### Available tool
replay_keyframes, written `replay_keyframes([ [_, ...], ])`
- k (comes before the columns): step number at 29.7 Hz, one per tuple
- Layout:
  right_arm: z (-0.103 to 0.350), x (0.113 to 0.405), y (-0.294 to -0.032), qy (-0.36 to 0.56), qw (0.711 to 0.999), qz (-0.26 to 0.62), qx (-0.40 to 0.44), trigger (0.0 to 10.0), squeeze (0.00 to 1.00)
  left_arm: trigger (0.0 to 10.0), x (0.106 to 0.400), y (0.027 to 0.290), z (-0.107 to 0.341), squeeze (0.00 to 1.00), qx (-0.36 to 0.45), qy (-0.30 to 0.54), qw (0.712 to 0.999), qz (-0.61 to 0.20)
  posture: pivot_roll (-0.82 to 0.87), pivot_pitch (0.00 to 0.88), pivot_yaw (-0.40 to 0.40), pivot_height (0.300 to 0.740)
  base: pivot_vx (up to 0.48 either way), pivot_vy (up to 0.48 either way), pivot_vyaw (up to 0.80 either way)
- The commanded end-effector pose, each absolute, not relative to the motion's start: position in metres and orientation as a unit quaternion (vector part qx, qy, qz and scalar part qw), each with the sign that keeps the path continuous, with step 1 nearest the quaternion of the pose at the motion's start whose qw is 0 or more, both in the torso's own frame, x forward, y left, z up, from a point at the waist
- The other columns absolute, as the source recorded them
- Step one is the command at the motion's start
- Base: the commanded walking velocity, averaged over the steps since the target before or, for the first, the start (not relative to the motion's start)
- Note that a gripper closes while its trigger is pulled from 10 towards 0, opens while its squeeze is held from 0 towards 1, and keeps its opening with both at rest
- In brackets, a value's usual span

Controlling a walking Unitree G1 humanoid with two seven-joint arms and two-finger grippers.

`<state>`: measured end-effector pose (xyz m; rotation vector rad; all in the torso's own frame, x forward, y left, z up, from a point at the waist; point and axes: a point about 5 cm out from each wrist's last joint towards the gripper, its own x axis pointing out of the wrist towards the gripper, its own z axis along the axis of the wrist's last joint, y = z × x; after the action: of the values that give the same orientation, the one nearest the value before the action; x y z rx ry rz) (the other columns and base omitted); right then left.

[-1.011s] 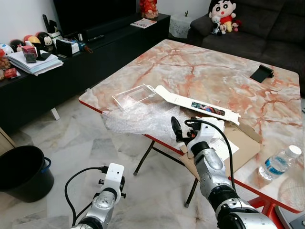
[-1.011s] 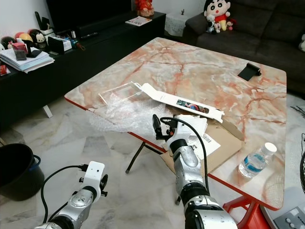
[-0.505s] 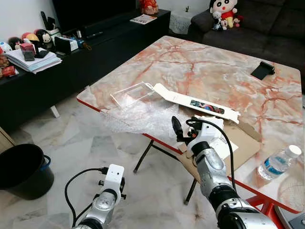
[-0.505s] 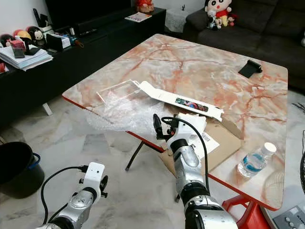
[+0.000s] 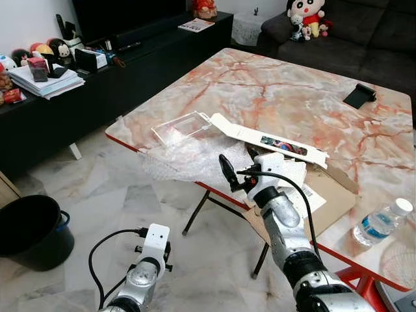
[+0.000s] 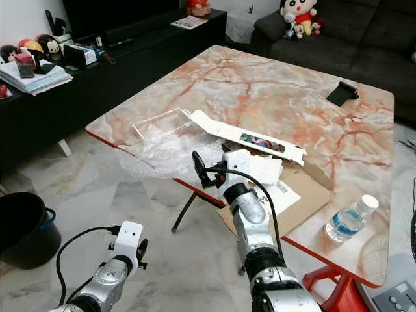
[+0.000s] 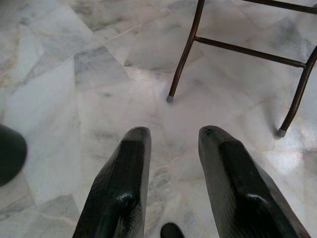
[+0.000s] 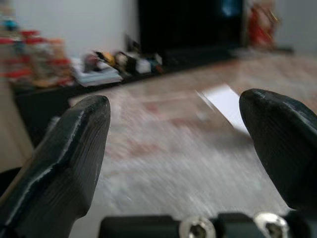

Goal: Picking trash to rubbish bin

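A crumpled sheet of bubble wrap (image 5: 185, 159) hangs over the near edge of the marble table (image 5: 273, 91). Beside it lie a clear plastic tray (image 5: 184, 127), a long white card (image 5: 270, 141), white papers (image 5: 296, 177) and flat cardboard (image 5: 335, 198). My right gripper (image 5: 239, 164) is open at the table's near edge, its fingers just right of the bubble wrap and holding nothing. The right wrist view is blurred, with both fingertips (image 8: 74, 144) wide apart. My left gripper (image 7: 171, 134) hangs low over the floor, open and empty. A black bin (image 5: 31, 233) stands on the floor at far left.
A water bottle (image 5: 380, 221) lies near the table's right corner and a black object (image 5: 359, 96) at its far side. Metal table legs (image 7: 185, 49) stand on the marble floor. A black TV console (image 5: 97, 84) with clutter runs along the left; a dark sofa (image 5: 364, 39) is behind.
My right gripper has swung left along the table's near edge, closer to the bubble wrap. The left arm has stayed where it was.
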<state>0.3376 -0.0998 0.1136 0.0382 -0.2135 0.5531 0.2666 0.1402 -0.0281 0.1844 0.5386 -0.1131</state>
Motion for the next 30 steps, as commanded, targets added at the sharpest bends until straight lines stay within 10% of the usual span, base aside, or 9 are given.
replay_keyframes([
  [1,0.117,0.333,-0.096,-0.121,0.944,0.306,-0.018,10.0,0.0,10.0,0.266,0.14,-0.029,0.0,0.082,0.266,0.959,-0.052,-0.07,0.041,-0.069,0.74,0.0,0.0,0.0],
  [12,0.09,0.318,-0.102,-0.087,0.908,0.346,-0.219,10.0,0.0,10.0,0.265,0.141,-0.03,0.0,0.084,0.269,0.958,-0.053,-0.08,0.039,-0.068,0.74,0.0,0.0,0.0],
  [30,0.085,0.322,-0.095,-0.081,0.917,0.304,-0.245,10.0,0.0,10.0,0.265,0.139,-0.029,0.0,0.089,0.267,0.958,-0.056,-0.07,0.027,-0.067,0.74,0.0,0.0,0.0],
])
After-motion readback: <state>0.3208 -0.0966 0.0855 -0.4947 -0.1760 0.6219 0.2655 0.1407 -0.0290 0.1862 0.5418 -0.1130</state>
